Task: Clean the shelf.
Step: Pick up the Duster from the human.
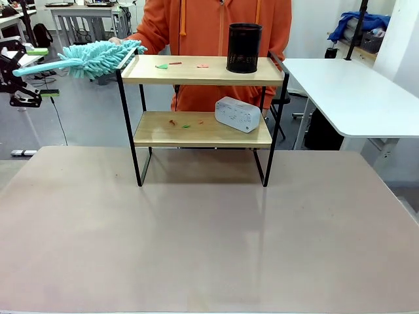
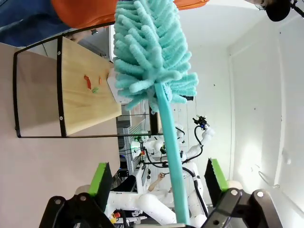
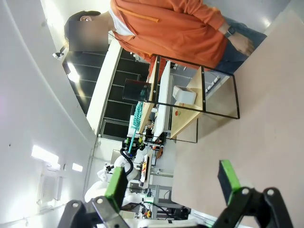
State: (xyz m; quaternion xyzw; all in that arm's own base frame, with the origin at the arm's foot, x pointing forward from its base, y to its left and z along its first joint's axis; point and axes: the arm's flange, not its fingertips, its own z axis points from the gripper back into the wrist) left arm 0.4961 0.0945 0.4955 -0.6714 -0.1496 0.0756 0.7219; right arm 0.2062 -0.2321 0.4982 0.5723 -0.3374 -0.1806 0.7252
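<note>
One teal duster (image 2: 152,52), handle seen between spread fingers (image 2: 101,178); one shelf (image 2: 90,111), red and green scraps (image 2: 87,81) scattered on its board.

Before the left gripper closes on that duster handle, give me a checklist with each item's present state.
1. Handle of the duster inside the left gripper: ok, it runs between the pads.
2. Grip on the handle: not ok, jaws open, gaps on both sides.
3. Support at the duster head: cannot tell, the person's hand is beside it, hold unclear.
4. Top board of the shelf free to sweep: not ok, a black mesh cup stands on it.
5. Something to sweep: ok, scraps lie on both boards.
6. Clearance of the right gripper: ok, open, away from the shelf.
</note>
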